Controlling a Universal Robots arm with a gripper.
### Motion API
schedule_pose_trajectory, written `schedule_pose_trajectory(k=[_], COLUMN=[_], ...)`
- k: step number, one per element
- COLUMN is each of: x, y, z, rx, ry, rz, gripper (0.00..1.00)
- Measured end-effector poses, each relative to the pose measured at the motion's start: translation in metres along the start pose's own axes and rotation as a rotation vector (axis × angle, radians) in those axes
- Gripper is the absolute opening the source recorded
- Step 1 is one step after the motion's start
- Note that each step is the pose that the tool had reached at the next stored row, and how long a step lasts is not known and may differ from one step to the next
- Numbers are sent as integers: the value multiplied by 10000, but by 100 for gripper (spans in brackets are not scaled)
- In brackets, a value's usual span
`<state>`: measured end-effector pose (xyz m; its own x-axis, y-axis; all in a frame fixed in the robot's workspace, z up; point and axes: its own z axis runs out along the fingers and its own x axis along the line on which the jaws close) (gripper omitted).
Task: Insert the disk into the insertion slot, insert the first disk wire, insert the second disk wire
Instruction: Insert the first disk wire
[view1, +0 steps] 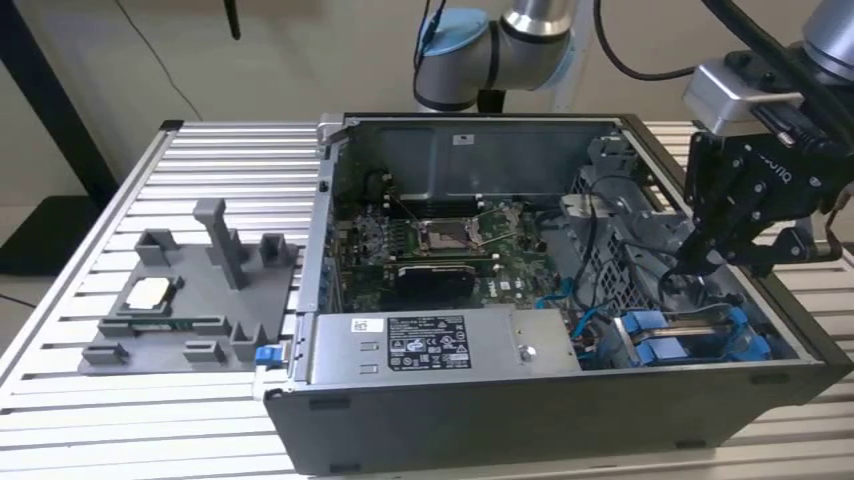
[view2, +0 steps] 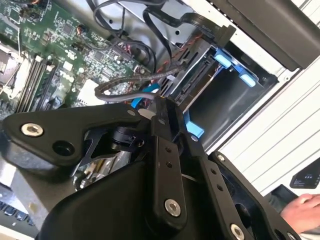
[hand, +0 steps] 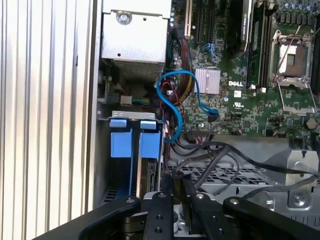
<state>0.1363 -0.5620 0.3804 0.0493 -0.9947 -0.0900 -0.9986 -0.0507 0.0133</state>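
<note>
Already seated, the disk (hand: 150, 150) stands on edge in the drive bay at a corner of the computer case (view1: 441, 420), just beside the other blue-framed drive (hand: 119, 144). Over the bay hangs the gripper (view1: 695, 264), pointing down among loose black cables (hand: 235, 160). Its jaws are partly closed, with something held between them. The arm reaches in over the case's rim at the exterior view's right.
</note>
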Motion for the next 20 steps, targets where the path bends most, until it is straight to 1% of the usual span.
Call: schedule_pose_trajectory(k=[5, 13, 15, 20], x=[15, 45, 48, 49], y=[-31, -120, -136, -141], z=[48, 123, 138, 140], rx=[51, 45, 44, 42], ry=[16, 64, 87, 89], rz=[-171, -346, -369, -383], gripper=[19, 19, 19, 19])
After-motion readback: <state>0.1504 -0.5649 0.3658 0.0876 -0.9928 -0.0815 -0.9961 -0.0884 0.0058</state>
